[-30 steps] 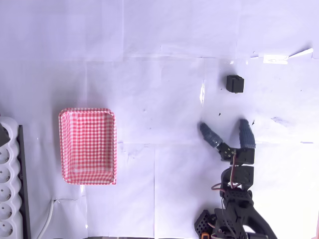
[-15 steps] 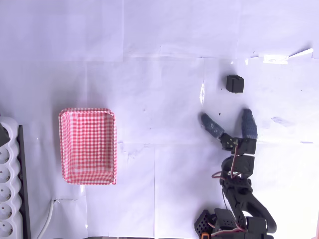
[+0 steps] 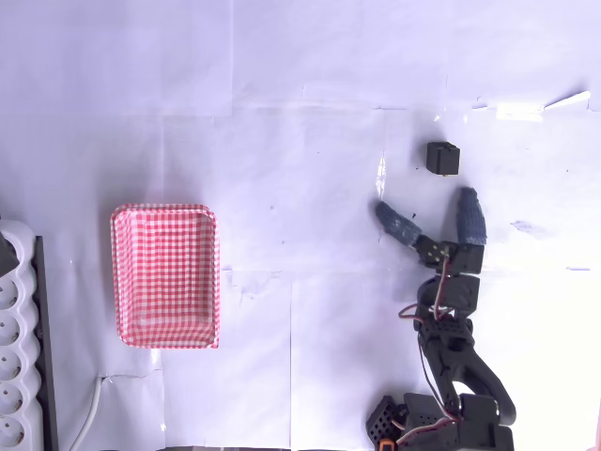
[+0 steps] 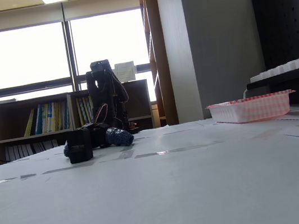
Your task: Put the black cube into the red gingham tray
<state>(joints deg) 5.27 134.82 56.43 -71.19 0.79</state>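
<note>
The black cube (image 3: 442, 158) lies on the white paper-covered table at the upper right of the overhead view; in the fixed view the cube (image 4: 79, 145) stands at the left, in front of the arm. My gripper (image 3: 428, 207) is open just below the cube in the overhead view, its blue-wrapped fingertips (image 3: 470, 207) spread wide and short of the cube, nothing between them. In the fixed view the gripper (image 4: 100, 140) is low over the table behind the cube. The red gingham tray (image 3: 166, 276) sits far to the left, and the tray (image 4: 251, 108) is empty.
A white power strip (image 3: 19, 357) with a cable lies along the left edge in the overhead view. The arm's base (image 3: 441, 418) is at the bottom right. Open white paper stretches between cube and tray.
The gripper has moved up the overhead picture toward the cube, staying open. Cube and tray have not moved.
</note>
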